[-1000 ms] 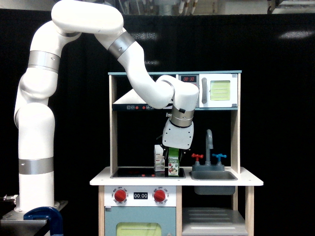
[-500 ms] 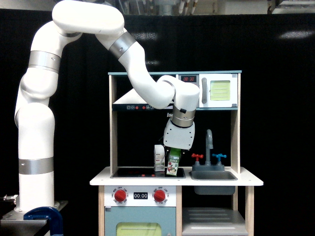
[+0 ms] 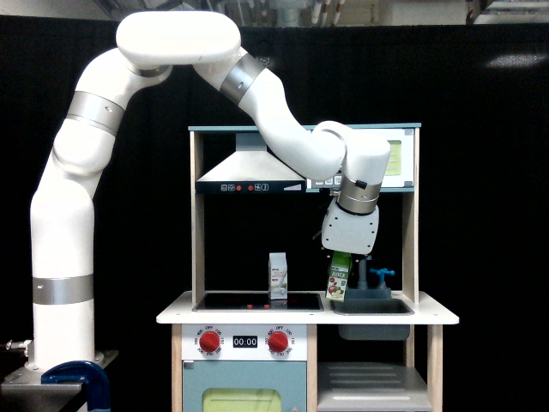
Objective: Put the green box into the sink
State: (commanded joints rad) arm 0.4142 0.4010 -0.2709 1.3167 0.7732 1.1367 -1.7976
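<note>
The xArm7 arm (image 3: 257,94) has swung toward the exterior view's right, off the black stovetop (image 3: 257,301) and over to the sink (image 3: 373,306). Its gripper (image 3: 342,257) is clamped on the green box (image 3: 337,282) — tilted, hanging at the sink's near-stove edge. The white carton (image 3: 277,275) stays behind on the stovetop. Judged: transport nearly done — lowering and release remain.

Bright overhead light, black backdrop, sharp focus, slight glare.

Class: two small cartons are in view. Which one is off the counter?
The green box, held tilted in the pincer by the sink. The white carton stands upright on the stovetop.
</note>
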